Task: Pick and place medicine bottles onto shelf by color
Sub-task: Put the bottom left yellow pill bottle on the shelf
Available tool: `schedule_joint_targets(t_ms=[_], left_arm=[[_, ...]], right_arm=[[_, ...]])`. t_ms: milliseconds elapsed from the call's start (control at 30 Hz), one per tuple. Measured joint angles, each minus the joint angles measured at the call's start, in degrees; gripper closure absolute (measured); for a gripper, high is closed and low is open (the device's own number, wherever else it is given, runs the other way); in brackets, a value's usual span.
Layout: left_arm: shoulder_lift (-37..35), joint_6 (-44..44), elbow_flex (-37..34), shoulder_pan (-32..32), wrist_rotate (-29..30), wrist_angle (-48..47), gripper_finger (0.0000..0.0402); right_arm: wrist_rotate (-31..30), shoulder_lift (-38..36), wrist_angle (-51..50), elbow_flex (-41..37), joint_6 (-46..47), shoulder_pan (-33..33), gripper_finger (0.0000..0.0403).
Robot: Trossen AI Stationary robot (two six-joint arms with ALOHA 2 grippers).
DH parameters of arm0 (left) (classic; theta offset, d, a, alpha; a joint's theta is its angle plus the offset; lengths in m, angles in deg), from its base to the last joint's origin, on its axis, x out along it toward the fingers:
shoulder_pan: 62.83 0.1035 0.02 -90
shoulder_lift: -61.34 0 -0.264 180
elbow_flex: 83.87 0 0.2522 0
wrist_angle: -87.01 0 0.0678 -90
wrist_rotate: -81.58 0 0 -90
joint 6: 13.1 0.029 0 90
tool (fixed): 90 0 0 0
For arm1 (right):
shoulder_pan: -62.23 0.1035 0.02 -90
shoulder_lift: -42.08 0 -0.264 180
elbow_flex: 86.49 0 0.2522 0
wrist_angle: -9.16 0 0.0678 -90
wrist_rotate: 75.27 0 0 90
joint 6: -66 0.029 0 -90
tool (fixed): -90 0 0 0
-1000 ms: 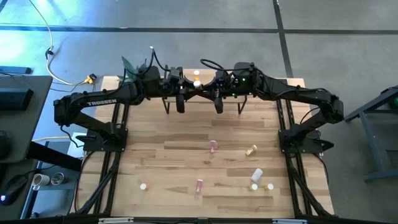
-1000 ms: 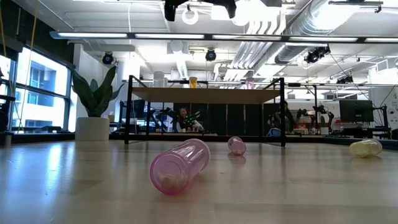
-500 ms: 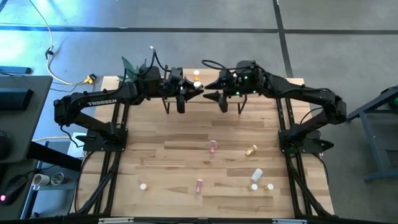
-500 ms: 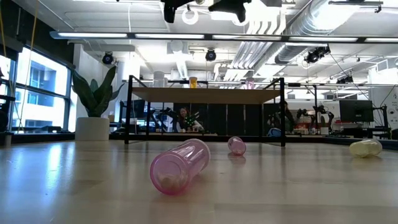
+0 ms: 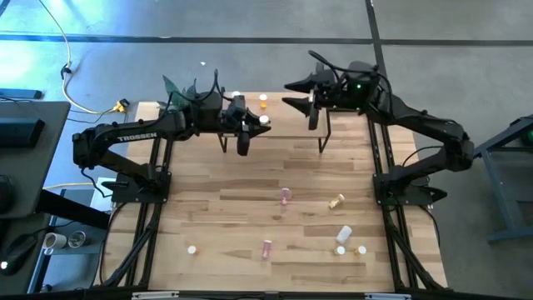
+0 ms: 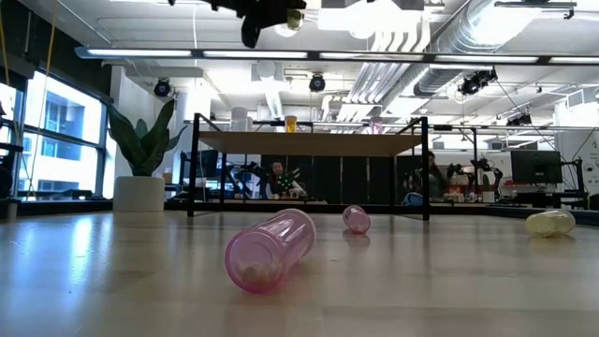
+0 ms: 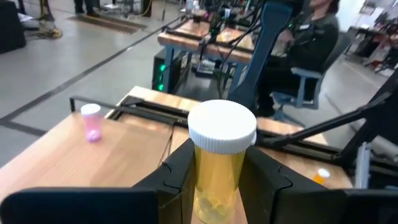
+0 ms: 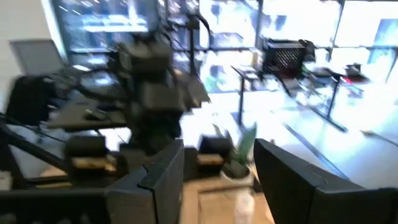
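Left claw (image 7: pixel 219 180) clamped on white-capped yellow medicine bottle (image 7: pixel 219 163) above light-wood shelf (image 7: pixel 134 146); right claw (image 8: pixel 217 177) raised, fingers parted, empty

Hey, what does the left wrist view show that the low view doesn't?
Only the left wrist view clearly shows the left gripper clamped on a white-capped orange-yellow bottle.

Only the low view shows a pink bottle lying on its side on the table, near the camera.

Both show the shelf and a seated person behind.
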Motion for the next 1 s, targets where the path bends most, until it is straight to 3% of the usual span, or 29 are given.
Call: schedule_joint_targets(t_ms=[400,1000], left_arm=[[1.0,2.6,0.0,-2.9,3.6,-9.1,0.0316],[7.2,3.8,0.1,-5.3,3.9,-9.0,0.0316]], right_arm=[[1.5,1.8,-12.9,0.0,4.3,1.4,0.0217],[1.4,8.9,-17.0,-0.1,0.0,7.8,0.0217]])
